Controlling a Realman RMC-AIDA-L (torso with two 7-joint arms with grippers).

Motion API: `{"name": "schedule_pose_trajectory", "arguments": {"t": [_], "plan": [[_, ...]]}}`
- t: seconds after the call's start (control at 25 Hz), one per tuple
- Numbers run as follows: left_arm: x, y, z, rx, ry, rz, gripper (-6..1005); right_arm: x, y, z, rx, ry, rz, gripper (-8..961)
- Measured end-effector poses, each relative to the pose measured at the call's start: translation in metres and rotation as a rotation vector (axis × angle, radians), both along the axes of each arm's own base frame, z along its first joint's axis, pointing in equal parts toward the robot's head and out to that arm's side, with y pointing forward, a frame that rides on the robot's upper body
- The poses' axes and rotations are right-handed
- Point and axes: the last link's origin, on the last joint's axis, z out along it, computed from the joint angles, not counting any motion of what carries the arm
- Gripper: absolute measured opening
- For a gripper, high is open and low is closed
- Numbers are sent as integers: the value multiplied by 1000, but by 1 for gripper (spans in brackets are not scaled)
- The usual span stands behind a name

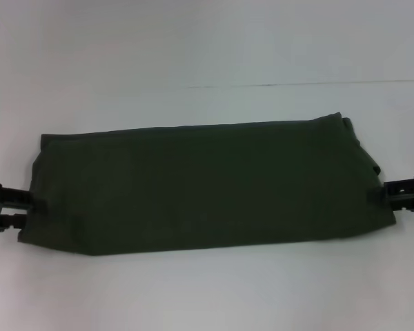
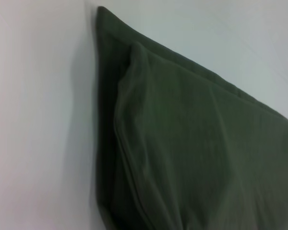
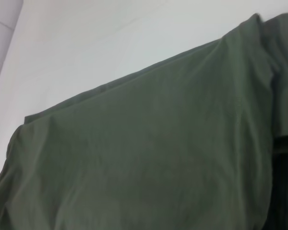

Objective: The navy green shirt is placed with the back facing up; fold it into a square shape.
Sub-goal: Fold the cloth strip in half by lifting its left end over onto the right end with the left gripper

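The left gripper (image 1: 33,205) is seen at the left end of the navy green shirt (image 1: 207,183), low against the surface near its left edge, its dark fingers reaching into the cloth's short side; whether the jaws are clamped on the fabric or merely set against it cannot be told, since the tips are lost in the dark cloth. The right gripper (image 1: 388,193) is placed the same way at the opposite end, near the right edge of the surface, touching the shirt's short side, and its opening cannot be told either. Between them the shirt is laid out as a long, flat band across the middle of the white table (image 1: 207,296), plain side up, with layered folded edges shown in both wrist views.
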Motion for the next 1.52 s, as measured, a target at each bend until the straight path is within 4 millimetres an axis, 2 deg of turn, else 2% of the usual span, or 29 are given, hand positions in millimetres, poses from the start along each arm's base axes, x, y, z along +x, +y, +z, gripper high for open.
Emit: {"name": "schedule_pose_trajectory", "arguments": {"t": [0.24, 0.36, 0.48, 0.52, 0.76, 1.0, 1.2, 1.52], "plan": [[4, 4, 27, 66, -5, -26, 626, 6, 8, 37, 120, 8, -2, 716], [12, 13, 46, 110, 6, -62, 732, -4, 20, 62, 219, 41, 73, 831], [20, 23, 57, 145, 0, -77, 846, -12, 24, 67, 242, 69, 124, 946], [21, 24, 58, 148, -2, -79, 884, -17, 26, 67, 242, 84, 151, 946], [25, 33, 51, 125, 8, -43, 969, -41, 27, 45, 145, 142, 276, 946], [12, 32, 42, 103, 36, 64, 969, -45, 23, 26, 56, 124, 352, 946], [11, 18, 36, 35, -28, 140, 969, -48, 21, 29, 38, 117, 392, 946], [-6, -10, 17, -3, -119, 290, 970, -62, 19, 39, -34, 114, 502, 946]]}}
